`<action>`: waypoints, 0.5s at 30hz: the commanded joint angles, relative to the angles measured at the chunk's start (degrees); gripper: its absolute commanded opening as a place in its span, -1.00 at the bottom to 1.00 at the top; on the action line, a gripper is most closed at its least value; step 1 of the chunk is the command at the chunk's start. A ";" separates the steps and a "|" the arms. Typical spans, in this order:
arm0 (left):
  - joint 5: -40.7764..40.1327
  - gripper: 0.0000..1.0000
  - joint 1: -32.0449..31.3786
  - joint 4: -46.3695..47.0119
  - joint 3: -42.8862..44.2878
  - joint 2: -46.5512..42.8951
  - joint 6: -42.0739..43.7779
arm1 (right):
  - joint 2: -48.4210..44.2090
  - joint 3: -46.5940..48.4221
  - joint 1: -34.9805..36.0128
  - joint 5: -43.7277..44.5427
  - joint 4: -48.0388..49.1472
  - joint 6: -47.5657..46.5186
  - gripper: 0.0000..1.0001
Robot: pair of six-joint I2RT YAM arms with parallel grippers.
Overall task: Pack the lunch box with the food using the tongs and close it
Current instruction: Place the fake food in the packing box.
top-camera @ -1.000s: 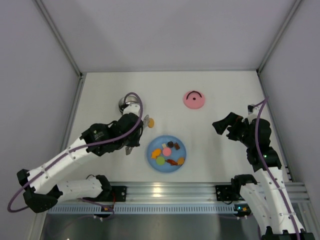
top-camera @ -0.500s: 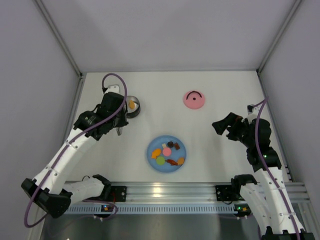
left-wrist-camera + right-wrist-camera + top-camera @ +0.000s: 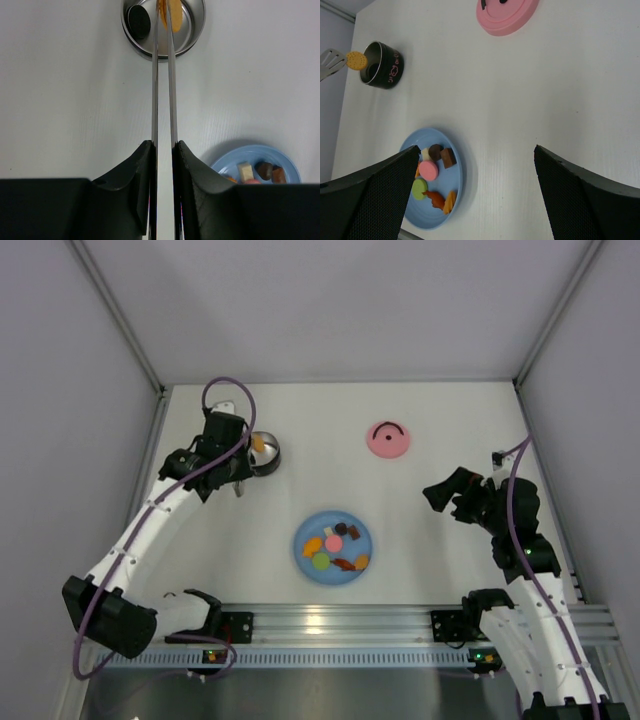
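Steel catches the eye in the top view: the tongs (image 3: 240,485) are clamped in the left gripper (image 3: 243,466), their tips over the lunch box (image 3: 269,456) at the far left of the counter (image 3: 450,420). An orange cookie (image 3: 260,445) sits at those tips above the open box. A second ago that cookie hung over bare counter between the box and the blue plate (image 3: 298,540), and the arm hid most of the box. Now the arm has swung out to the far left and the box shows plainly. The pink lid (image 3: 388,439) lies well apart at the far centre, unmoved, and the food on the plate looks unchanged. The right gripper (image 3: 432,495) hovers on the right, barely shifted.

Over to the left wrist: the gripper (image 3: 163,147) is clenched on the tongs (image 3: 154,90), the two slim arms almost together and running straight to the lunch box (image 3: 195,32). The cookie (image 3: 175,12) is between the tips above the box, and a black piece (image 3: 139,21) lies inside. One edge of the plate (image 3: 234,159) shows at lower right.

Right wrist now: the right gripper (image 3: 476,149) is spread wide, holding nothing. The cookie (image 3: 356,60) sits against the tong tip (image 3: 330,59) over the rim of the lunch box (image 3: 384,67). The lid (image 3: 507,12) rests handle-up, and the plate (image 3: 427,136) carries pink, green, brown and orange pieces.
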 commanded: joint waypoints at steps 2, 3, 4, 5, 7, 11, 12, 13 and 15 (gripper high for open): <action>0.08 -0.43 0.88 5.56 -0.32 1.23 0.61 | 0.12 0.26 -0.94 -0.56 2.78 -1.21 0.91; -0.10 -0.40 0.97 5.74 -0.32 1.33 0.61 | 0.12 0.34 -0.85 -0.56 2.69 -1.30 0.91; -0.19 -0.37 0.97 5.82 -0.32 1.50 0.79 | 0.21 0.52 -0.85 -0.47 2.52 -1.30 0.91; -0.19 -0.35 1.05 6.09 -0.32 1.68 0.70 | 0.12 0.69 -0.85 -0.56 2.52 -1.39 0.91; -0.19 -0.27 1.05 6.18 -0.32 1.94 0.87 | 0.21 0.96 -0.85 -0.30 2.25 -1.57 0.92; -0.19 -0.17 1.14 6.44 -0.14 2.03 0.96 | 0.39 1.40 -0.94 -0.30 1.99 -1.74 0.92; -0.19 -0.15 1.14 6.44 -0.14 2.12 0.96 | 0.47 1.40 -0.85 -0.38 1.99 -1.74 0.92; -0.19 -0.12 1.14 6.44 -0.05 2.12 1.05 | 0.56 1.49 -0.85 -0.38 1.99 -1.74 0.92; -0.19 -0.10 1.14 6.27 0.12 2.03 1.14 | 0.74 1.66 -0.85 -0.38 2.08 -1.65 0.91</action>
